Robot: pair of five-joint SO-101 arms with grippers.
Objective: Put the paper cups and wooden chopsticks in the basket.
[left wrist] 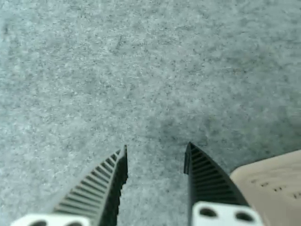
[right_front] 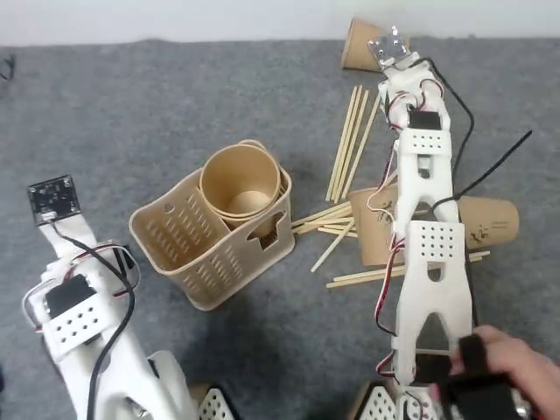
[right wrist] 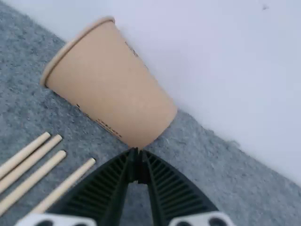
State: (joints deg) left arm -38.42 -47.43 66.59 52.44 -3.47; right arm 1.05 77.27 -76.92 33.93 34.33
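right gripper (right wrist: 138,157) closed, empty, tips just by the base of a paper cup (right wrist: 108,80) lying on its side. left gripper (left wrist: 155,160) open over bare carpet (left wrist: 141,70). cup looks light, thin-walled, crushable: pinch the rim, one finger inside. basket (right_front: 171,241) well apart.

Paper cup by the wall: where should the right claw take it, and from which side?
Probably the rim. The paper cup lies on its side, closed base toward the shut right claw, mouth facing away. Come round to the open end, one finger inside the lip, one outside; the body looks too wide.
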